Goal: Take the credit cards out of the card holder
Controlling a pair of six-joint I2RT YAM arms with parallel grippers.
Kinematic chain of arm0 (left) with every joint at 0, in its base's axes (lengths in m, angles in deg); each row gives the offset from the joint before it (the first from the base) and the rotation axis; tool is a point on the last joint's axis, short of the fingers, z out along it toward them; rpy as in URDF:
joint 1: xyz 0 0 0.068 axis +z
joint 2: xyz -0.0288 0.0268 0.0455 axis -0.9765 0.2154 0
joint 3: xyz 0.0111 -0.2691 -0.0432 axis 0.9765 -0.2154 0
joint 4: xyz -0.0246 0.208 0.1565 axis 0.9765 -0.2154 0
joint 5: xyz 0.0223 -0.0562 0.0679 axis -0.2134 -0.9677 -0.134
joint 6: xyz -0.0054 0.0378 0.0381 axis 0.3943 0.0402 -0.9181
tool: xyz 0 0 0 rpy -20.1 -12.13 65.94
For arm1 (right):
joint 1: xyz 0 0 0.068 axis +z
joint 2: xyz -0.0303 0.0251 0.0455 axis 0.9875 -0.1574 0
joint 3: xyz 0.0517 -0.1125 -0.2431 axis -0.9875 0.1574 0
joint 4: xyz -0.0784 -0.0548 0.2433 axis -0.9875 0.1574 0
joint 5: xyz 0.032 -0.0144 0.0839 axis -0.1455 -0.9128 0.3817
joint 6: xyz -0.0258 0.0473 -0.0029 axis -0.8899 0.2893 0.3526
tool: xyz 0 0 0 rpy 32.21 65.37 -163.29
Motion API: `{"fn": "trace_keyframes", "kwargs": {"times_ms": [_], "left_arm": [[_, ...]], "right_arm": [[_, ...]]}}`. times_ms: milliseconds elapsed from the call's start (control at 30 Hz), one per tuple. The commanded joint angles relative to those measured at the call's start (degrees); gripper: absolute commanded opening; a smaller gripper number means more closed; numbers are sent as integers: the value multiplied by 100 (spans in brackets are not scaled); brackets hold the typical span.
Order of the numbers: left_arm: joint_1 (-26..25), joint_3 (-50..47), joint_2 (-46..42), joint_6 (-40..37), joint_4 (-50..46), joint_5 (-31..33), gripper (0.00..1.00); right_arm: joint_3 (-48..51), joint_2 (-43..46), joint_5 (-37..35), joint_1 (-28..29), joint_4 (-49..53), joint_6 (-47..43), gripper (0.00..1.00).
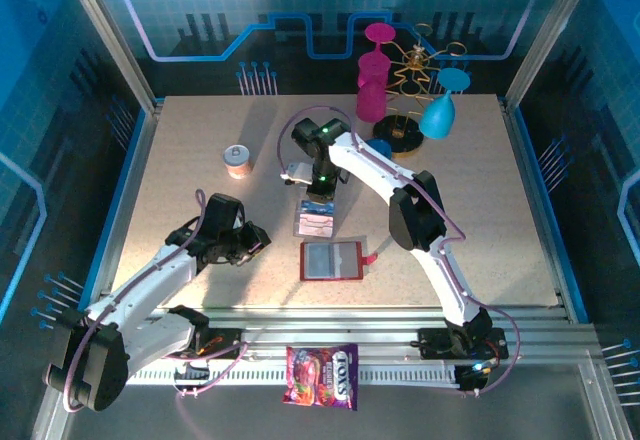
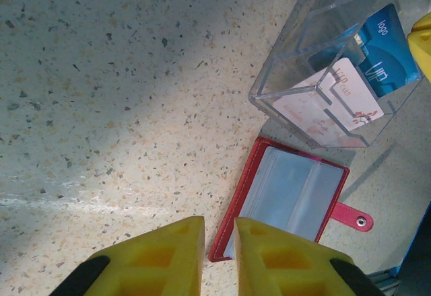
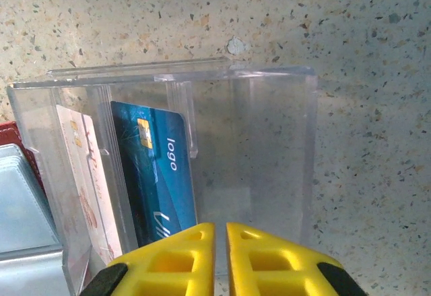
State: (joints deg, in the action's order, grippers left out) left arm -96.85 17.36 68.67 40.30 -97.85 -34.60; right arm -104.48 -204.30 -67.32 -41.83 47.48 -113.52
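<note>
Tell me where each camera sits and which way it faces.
Top external: overhead, near side, looking down on the table; left arm, right arm show.
Left wrist: down onto open card holder and clear tray; left claw at bottom.
Right wrist: down into the tray, blue card inside; right claw at bottom.
Wrist views share tray, card holder.

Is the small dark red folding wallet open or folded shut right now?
Open: the wallet lies spread flat on the table, its greyish clear inner pockets facing up.
</note>
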Motion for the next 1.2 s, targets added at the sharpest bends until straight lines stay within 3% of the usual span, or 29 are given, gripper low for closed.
{"fn": "trace_keyframes", "kwargs": {"times_ms": [0, 700, 933, 1167], "left_arm": [[57, -61, -9, 51, 63, -126, 20], [55, -139, -14, 93, 203, -207, 20], [-93, -158, 290, 145, 525, -339, 20], [-501, -2, 800, 183, 778, -328, 20]], "right_arm": [[58, 101, 45, 106, 24, 28, 16], [168, 670, -290, 114, -170, 396, 21], [1259, 1635, -264, 164, -946, 1058, 22], [2765, 2705, -226, 183, -1893, 2321, 23]]}}
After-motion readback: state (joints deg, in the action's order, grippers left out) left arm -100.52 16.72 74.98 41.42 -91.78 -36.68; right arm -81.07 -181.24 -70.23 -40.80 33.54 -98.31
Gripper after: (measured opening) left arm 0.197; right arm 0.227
